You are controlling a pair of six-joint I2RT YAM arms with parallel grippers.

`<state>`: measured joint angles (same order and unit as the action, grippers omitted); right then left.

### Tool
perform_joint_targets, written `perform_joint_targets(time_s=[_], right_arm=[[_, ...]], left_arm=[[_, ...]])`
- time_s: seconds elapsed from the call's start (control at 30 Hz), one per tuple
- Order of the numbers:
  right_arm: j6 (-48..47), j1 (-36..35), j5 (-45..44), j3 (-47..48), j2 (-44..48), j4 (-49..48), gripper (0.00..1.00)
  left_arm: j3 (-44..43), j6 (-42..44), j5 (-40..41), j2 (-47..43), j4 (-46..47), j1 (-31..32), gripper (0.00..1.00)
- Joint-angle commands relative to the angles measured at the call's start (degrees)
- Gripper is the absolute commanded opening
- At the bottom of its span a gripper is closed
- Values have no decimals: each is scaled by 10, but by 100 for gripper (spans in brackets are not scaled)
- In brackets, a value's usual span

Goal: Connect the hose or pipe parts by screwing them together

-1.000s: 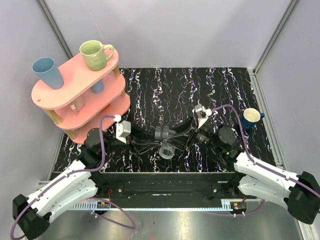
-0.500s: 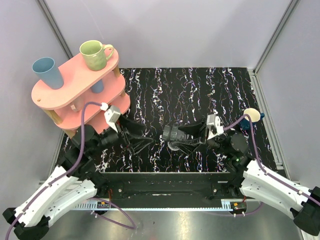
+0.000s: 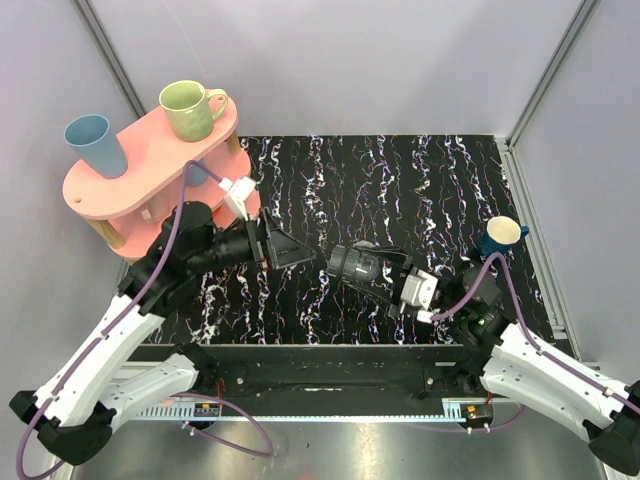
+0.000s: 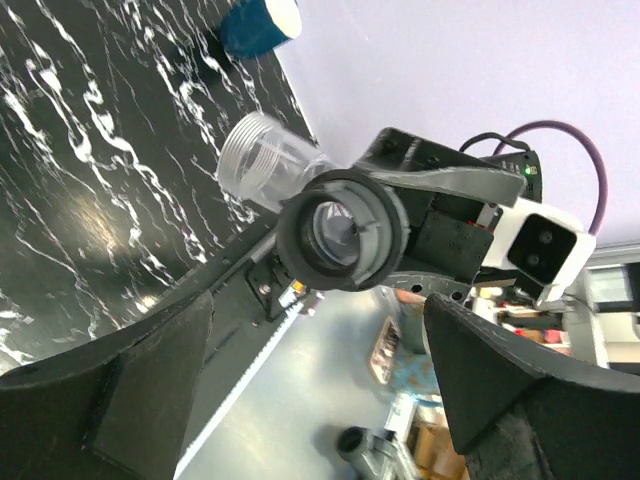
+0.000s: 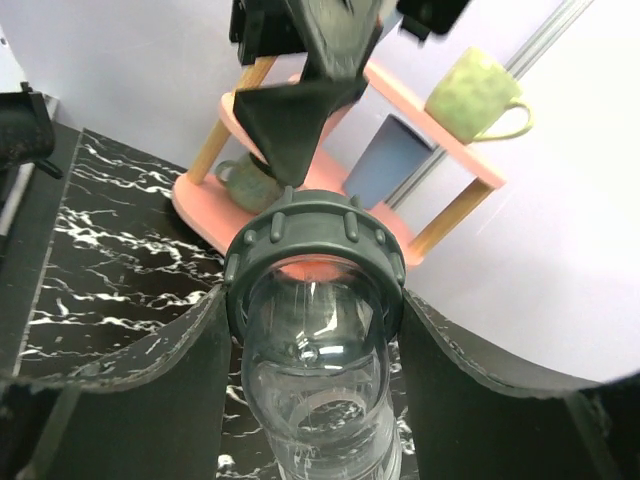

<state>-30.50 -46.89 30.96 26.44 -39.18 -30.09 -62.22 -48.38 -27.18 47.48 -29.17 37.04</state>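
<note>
My right gripper (image 3: pixel 383 272) is shut on the pipe parts (image 3: pixel 352 264), held above the black marbled table (image 3: pixel 400 180). In the right wrist view the gripper (image 5: pixel 312 312) clamps a clear curved tube (image 5: pixel 315 400); a dark grey ribbed ring (image 5: pixel 313 235) sits on the tube's far end. My left gripper (image 3: pixel 285 248) hangs open just left of the ring, apart from it. The left wrist view looks between the open left gripper (image 4: pixel 315 330) straight at the ring (image 4: pixel 340 230), with the tube's clear threaded end (image 4: pixel 262 160) behind it.
A pink three-tier shelf (image 3: pixel 130 195) at the back left carries a light blue cup (image 3: pixel 95 145) and a green mug (image 3: pixel 190 108). A dark blue cup (image 3: pixel 503 235) stands at the table's right edge. Purple cables run along both arms.
The left gripper opened, let go of the pipe parts and drew back to the left. The right gripper kept hold of them and turned the ring end toward the left gripper.
</note>
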Motion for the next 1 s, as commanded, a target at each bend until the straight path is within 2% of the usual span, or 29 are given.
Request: perform_joint_targets(time_s=[0.0, 0.07, 0.1, 0.2, 0.33, 0.73, 0.97], right_arm=[[-108, -14, -6, 43, 25, 6, 0], [-114, -18, 1, 56, 26, 29, 0], [-120, -18, 2, 62, 24, 38, 0], [-124, -18, 14, 64, 16, 45, 0], [-124, -23, 16, 68, 12, 51, 0], [-122, -31, 17, 63, 0, 53, 0], [-122, -40, 11, 68, -18, 50, 0]], left_arm=[[24, -120, -132, 18, 86, -24, 89], [62, -190, -160, 19, 157, -25, 89], [74, -216, -181, 19, 225, -27, 89], [108, -280, -194, 24, 305, -27, 89], [99, -266, -192, 36, 278, -28, 89], [121, -277, -187, 59, 286, -28, 88], [131, -271, -194, 76, 289, -25, 80]])
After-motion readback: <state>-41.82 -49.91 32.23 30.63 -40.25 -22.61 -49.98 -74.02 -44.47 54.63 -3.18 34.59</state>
